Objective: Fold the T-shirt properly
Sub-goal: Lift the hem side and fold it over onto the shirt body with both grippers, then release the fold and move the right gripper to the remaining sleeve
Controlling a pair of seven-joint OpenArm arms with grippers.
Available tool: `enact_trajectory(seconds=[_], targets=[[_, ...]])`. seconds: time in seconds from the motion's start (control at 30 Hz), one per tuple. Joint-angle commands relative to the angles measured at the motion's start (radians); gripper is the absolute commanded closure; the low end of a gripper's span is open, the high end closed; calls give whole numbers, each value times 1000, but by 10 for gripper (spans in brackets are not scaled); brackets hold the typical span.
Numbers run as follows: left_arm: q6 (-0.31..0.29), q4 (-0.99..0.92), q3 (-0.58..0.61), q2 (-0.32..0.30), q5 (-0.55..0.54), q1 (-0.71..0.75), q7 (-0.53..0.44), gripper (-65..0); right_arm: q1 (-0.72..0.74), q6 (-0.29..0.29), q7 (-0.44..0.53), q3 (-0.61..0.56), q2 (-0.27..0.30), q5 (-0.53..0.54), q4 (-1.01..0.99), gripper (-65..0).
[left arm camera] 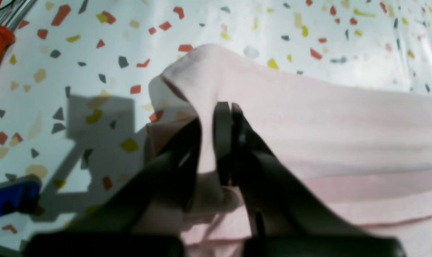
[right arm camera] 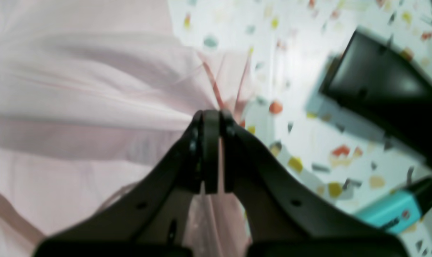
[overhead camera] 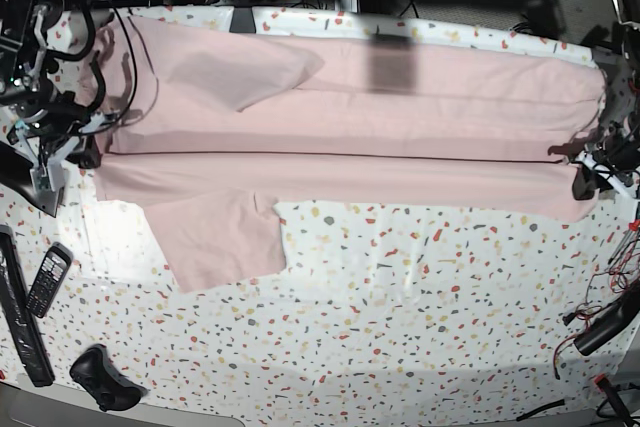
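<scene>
Both grippers pinch the T-shirt (overhead camera: pixel 400 117) at opposite ends of the table (overhead camera: pixel 400 297).

The shirt lies stretched across the far half of the speckled top, one sleeve (overhead camera: pixel 215 237) spread toward the near side. The left gripper (left arm camera: pixel 223 117) is clamped on a raised fold of pink cloth at one end; the right gripper (right arm camera: pixel 212 121) is clamped on the edge at the other (both views blurred). A remote (overhead camera: pixel 47 279) lies near the table's edge.
</scene>
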Motion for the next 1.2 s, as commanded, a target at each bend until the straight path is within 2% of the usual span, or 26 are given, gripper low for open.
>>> enact_trajectory(seconds=[0.0, 0.3, 0.53, 0.57, 0.63, 0.67, 0.73, 0.87, 1.03, 1.17], targets=[[3, 20, -9, -25, 0, -14, -16, 0, -1, -10, 23, 11, 18, 16, 19, 0], [3, 20, -9, -25, 21, 0, 31, 0, -38, -9, 29, 100, -77, 26, 19, 0], [4, 20, -9, -24, 161, 50, -2, 0, -37, -9, 16, 108, -74, 23, 18, 0], [4, 20, -8, -24, 160, 53, -4, -60, -37, -9, 0, 106, -74, 23, 18, -34], [4, 20, -8, -24, 160, 52, -19, -209, -34, -12, -15, 106, -73, 23, 18, -153], [5, 20, -8, -25, 160, 51, -30, -255, -31, -12, -13, 106, -73, 24, 18, -196], [5, 22, -8, -25, 160, 47, -41, -267, -14, -12, -14, 106, -73, 25, 18, -227], [5, 43, -8, -27, 160, 44, -84, -267, 64, -12, -24, 106, -71, 74, 18, -227], [79, 116, -8, -27, 161, 44, -101, -267, 226, -13, -148, 77, -71, 164, 8, -227], [80, 167, -8, -21, 161, 45, -107, -266, 373, -40, -207, -9, -71, 177, -63, -227]])
